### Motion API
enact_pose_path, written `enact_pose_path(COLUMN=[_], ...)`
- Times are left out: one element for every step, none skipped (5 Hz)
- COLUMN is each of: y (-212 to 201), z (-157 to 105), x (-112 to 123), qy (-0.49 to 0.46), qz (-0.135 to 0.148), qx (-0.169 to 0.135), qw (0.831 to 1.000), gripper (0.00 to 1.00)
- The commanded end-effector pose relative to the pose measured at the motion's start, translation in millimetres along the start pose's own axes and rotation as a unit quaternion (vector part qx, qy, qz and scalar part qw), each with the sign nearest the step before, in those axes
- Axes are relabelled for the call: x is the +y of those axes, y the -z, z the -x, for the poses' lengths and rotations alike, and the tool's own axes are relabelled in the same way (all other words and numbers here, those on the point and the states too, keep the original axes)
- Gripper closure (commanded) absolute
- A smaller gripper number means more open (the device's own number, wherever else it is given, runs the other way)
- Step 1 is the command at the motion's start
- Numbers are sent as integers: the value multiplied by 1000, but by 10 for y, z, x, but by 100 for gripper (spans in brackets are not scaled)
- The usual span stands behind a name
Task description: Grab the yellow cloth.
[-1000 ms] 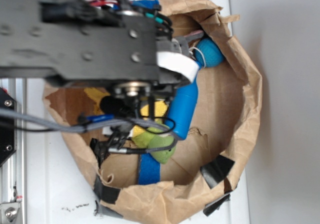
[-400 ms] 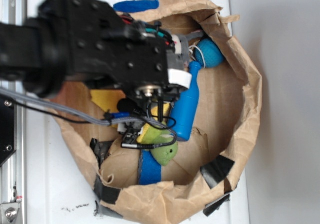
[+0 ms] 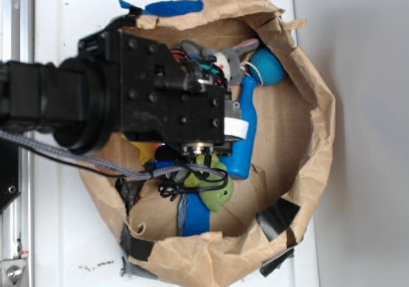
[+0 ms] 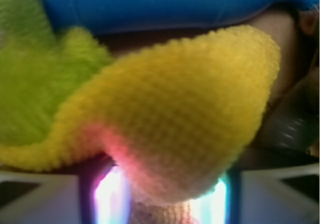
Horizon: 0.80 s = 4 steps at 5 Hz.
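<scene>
Yellow cloth [image 4: 180, 114] right in front of the gripper [image 4: 165, 204], filling the wrist view, lower fold reaching down between the two pale fingers [image 4: 40, 199] at the bottom edge. Whether pinched or only lying between them: cannot tell. Green plush turtle [image 4: 35, 79] touching the cloth's left side; blue bottle [image 4: 165, 4] just beyond both. From outside, gripper hidden under the black arm [image 3: 160, 101], low inside the brown paper bag [image 3: 313, 140]; teal ball [image 3: 268, 66] well apart, past the bottle's neck.
</scene>
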State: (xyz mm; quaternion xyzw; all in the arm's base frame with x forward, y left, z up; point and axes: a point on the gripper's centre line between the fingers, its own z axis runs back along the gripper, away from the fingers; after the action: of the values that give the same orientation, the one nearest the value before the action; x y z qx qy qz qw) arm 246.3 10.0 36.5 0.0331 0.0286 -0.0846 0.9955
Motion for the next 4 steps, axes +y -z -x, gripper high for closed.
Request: enact_pose_path(y=[-165,-246,-446,-809], z=[-62,-52,-14,56], x=[27,39,113,194], qy=[-4,-1,-9,-34], qz=[3,12,20,34], qx=[-27,-30,-34,-30], qw=[1000,999,999,998], gripper=[100,100,100,100])
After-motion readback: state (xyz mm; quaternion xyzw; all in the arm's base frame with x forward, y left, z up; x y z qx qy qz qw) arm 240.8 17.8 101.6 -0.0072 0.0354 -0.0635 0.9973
